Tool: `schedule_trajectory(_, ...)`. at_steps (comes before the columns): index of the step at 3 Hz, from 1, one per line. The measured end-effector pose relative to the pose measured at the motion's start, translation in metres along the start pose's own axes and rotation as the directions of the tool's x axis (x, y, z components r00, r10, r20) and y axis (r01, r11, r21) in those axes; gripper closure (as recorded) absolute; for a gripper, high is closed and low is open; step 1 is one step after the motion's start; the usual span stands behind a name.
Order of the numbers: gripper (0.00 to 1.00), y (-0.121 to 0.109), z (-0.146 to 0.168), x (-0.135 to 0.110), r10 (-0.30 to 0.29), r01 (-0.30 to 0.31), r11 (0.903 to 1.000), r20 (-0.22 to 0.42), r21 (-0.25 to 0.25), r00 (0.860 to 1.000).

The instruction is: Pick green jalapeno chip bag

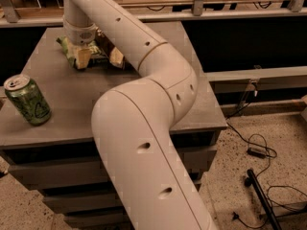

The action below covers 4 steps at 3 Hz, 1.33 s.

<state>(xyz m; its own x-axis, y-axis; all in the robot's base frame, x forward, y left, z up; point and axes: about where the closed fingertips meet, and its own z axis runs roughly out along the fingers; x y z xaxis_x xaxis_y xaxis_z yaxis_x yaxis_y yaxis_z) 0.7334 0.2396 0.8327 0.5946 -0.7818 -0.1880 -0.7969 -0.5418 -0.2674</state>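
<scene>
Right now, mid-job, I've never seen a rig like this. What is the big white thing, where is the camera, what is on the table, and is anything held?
The big white tube is the robot's single arm, reaching across the grey table to its far left. There is only one camera view, looking down along the arm. The gripper at the arm's end is down at the green jalapeno chip bag, with its jaws closed on it. The bag lies on the table and is not lifted. A darker bag is partly hidden beside it. A green soda can stands upright at the near left.
</scene>
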Motion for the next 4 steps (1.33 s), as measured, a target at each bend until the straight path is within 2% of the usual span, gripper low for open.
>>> schedule_trajectory(1,0.96,0.007,-0.004,0.009,0.015,-0.015,0.9998,-0.016,-0.009,1.000)
schedule_trajectory(2,1.00,0.006,-0.009,0.009,0.009,-0.009,1.0000,-0.021,0.002,1.000)
schedule_trajectory(3,1.00,-0.004,-0.095,0.008,-0.067,0.083,0.9834,-0.102,0.162,0.993)
schedule_trajectory(4,1.00,-0.002,-0.155,0.006,-0.099,0.133,0.9569,-0.142,0.258,0.985)
